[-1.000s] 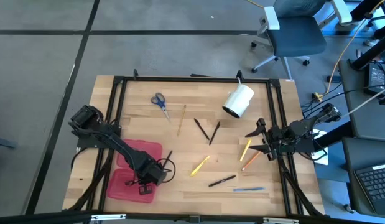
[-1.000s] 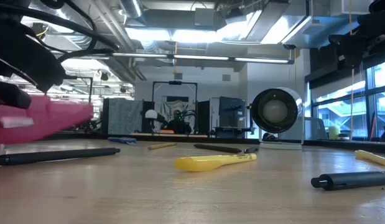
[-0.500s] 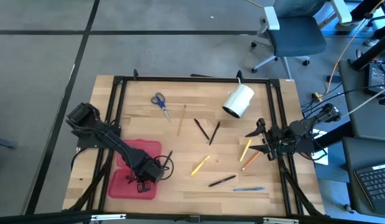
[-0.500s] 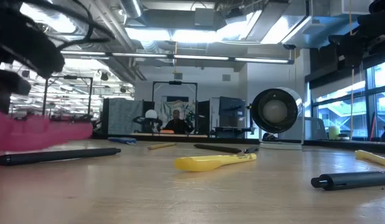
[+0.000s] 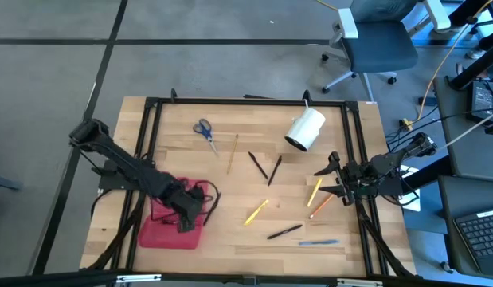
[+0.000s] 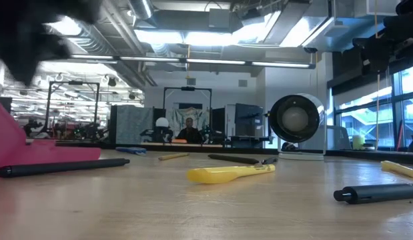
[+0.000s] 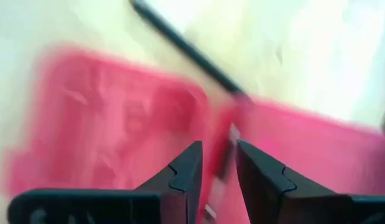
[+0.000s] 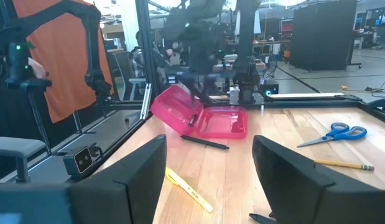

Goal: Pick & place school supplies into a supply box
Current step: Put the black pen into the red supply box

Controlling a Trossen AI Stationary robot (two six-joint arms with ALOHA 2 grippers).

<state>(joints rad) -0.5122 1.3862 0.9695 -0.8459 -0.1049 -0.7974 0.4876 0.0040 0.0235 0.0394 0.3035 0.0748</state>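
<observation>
Your left hand (image 5: 185, 217) hangs over the red supply box (image 5: 168, 233), fingers a little apart, holding its edge. Your right hand (image 5: 329, 181) waits partly open (near the tabletop's (image 5: 230, 235) edge). Pens lie scattered.

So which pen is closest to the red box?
The black pen lying right beside the red box, near the left claw. Except for one in the box, all the other pens and pencils lie farther out across the table.
</observation>
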